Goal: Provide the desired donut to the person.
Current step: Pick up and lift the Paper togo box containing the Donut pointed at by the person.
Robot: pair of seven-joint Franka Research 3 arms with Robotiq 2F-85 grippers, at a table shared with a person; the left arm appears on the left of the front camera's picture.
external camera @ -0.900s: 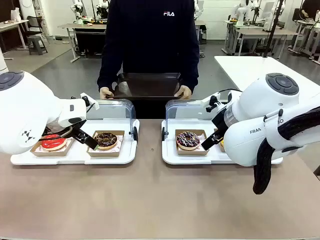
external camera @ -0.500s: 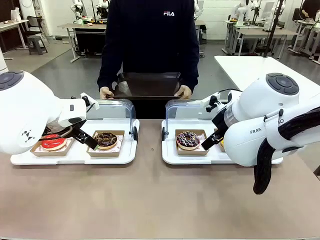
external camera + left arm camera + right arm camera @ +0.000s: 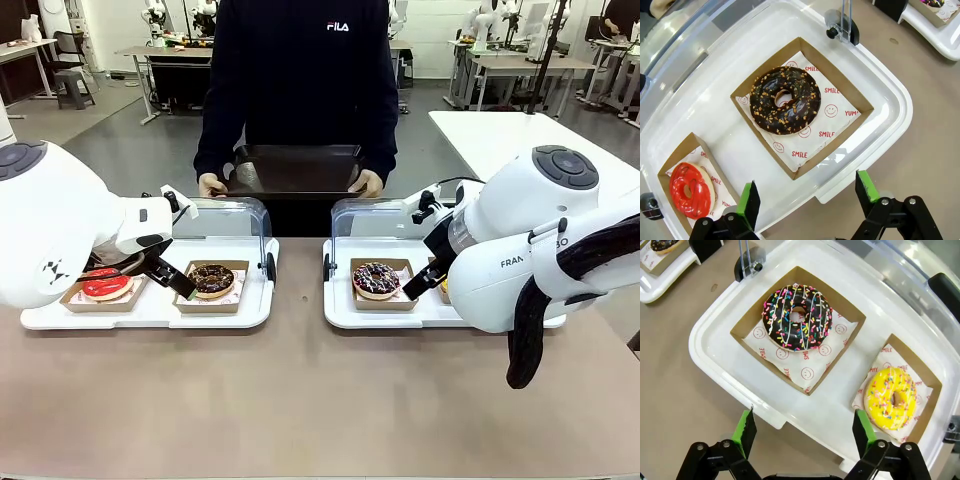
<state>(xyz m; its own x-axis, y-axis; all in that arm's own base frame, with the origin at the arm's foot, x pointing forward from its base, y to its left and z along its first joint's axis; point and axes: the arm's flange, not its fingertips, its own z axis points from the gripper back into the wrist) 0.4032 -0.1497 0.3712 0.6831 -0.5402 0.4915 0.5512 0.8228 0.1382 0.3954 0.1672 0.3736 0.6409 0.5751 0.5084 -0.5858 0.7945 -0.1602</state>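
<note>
Your brown tabletop [image 3: 300,400] ran across the foreground, and beyond it you had a smooth grey floor [image 3: 120,150] catching the overhead light. A white table [image 3: 500,135] stood to the right, grey workbenches [image 3: 150,52] lined the back, a dark stool [image 3: 74,88] far left

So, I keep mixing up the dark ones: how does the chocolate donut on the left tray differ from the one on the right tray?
The crumb-topped chocolate ring donut on the left tray has golden crumbs; the sprinkled chocolate ring donut on the right tray has rainbow sprinkles and thin white stripes. The crumb-topped one neighbours a red-glazed donut, the sprinkled one a yellow-glazed donut. Both lie flat on smiley-printed paper in open brown cardboard boxes.
</note>
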